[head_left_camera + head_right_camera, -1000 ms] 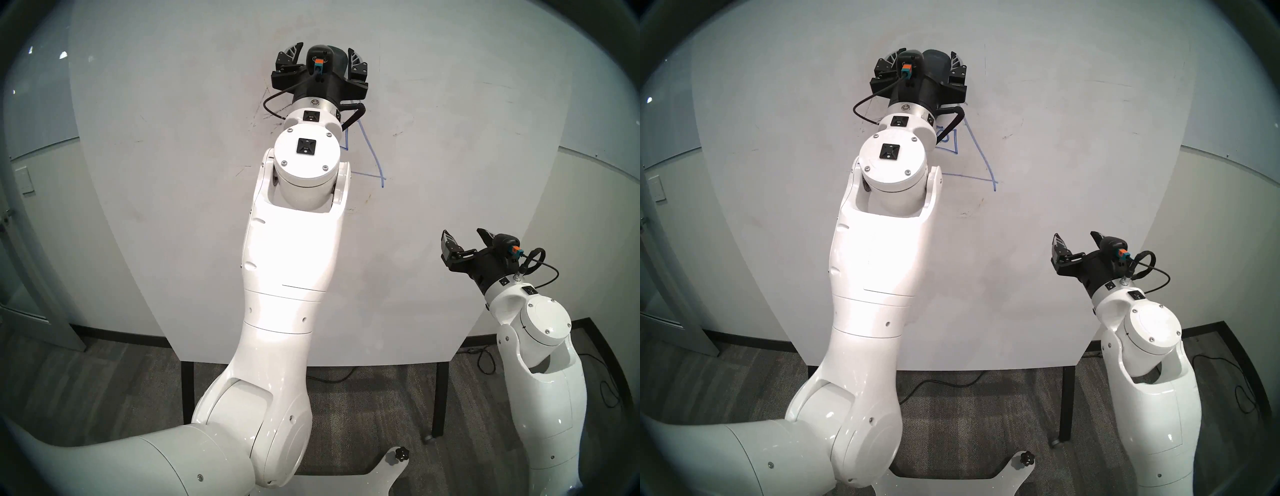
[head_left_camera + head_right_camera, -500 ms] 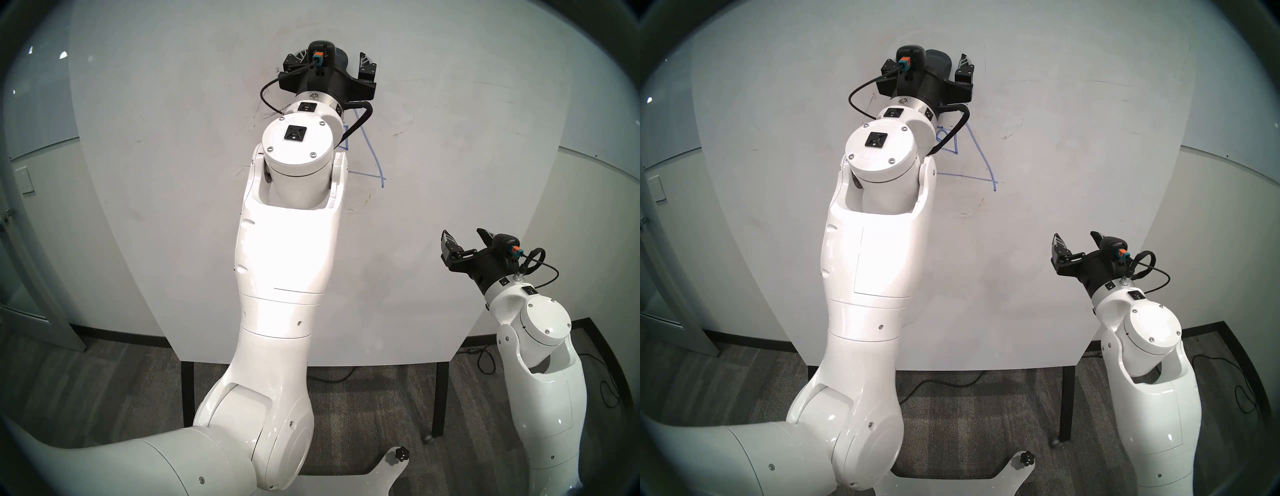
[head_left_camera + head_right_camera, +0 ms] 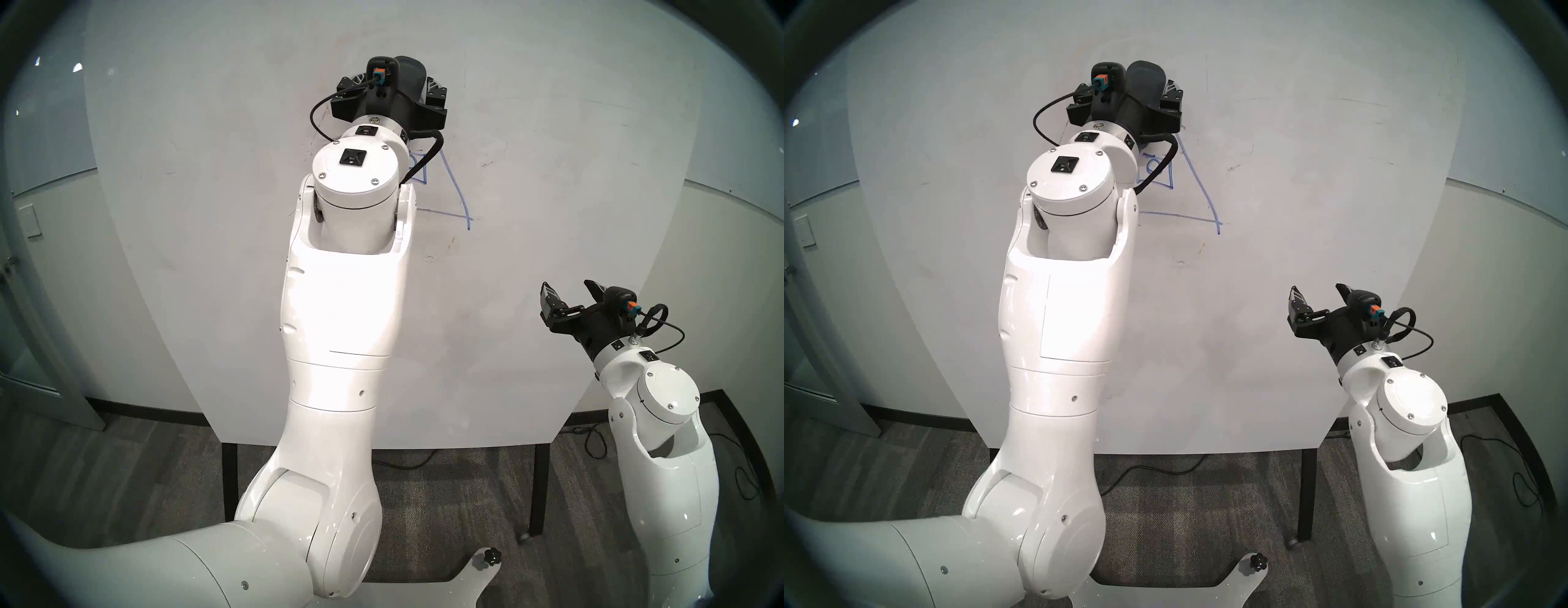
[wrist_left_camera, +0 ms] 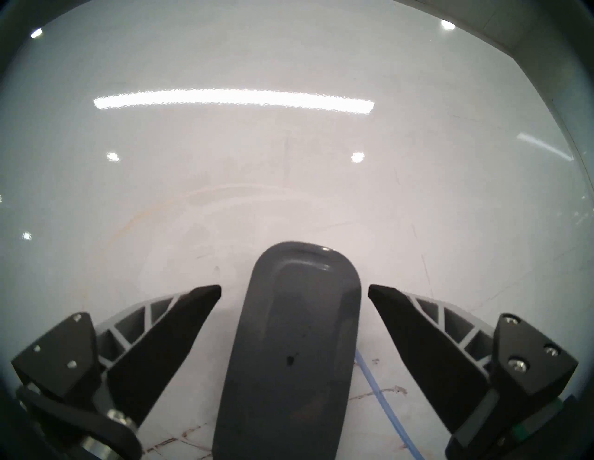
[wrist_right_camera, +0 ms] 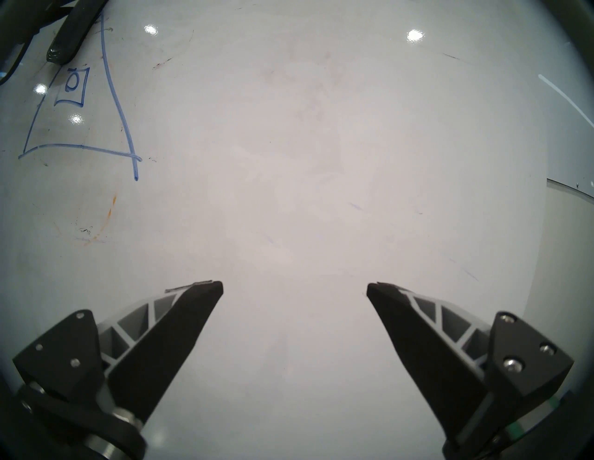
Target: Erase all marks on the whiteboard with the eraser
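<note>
Nearest us, low on the right, the right gripper (image 3: 570, 293) hangs just short of the big glossy white whiteboard on black legs (image 3: 212, 212), its two black fingers spread wide with nothing between them; the right wrist view shows only bare board in that gap (image 5: 294, 286). Beneath it, dark grey carpet (image 3: 148, 458) with a black cable (image 3: 403, 460) trailing under the board.

Further out and higher, the long white left arm (image 3: 339, 305) reaches up the middle of the board. At its end, the left gripper (image 4: 294, 289) stands with its fingers apart, and between them sits the dark grey oblong eraser with rounded ends and a tiny centre dot (image 4: 292, 347). There's a visible gap on either side, so neither fingertip touches it here; how it is fixed lower down, I can't tell. Its far end lies against the board, up near the top of the drawing.

And the marks: thin blue marker lines forming a triangle (image 5: 120, 106) around a small square and circle (image 5: 73, 84), just below the eraser (image 3: 1144, 78). Under the triangle, faint orange-brown and dark smudges (image 5: 109, 208).
</note>
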Controlling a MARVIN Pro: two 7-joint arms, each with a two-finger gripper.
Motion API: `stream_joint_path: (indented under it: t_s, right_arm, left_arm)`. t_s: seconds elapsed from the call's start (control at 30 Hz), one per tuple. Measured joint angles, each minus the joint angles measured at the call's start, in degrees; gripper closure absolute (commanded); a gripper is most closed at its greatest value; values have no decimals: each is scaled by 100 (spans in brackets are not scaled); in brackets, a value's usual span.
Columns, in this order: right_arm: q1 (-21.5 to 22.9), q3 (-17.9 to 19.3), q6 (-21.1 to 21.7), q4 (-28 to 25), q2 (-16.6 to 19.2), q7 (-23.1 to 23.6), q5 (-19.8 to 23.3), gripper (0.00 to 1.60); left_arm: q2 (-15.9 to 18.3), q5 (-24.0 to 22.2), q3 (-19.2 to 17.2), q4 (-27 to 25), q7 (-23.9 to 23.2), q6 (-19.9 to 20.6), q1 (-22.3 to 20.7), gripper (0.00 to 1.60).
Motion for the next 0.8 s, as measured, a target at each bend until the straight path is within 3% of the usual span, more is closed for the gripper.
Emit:
stream_joint_path:
  t_s: [0.8]
  right_arm:
    - [0, 0, 0, -1, 0, 0, 0, 0]
  left_arm:
    - [228, 66, 156, -162, -405, 141, 168, 7]
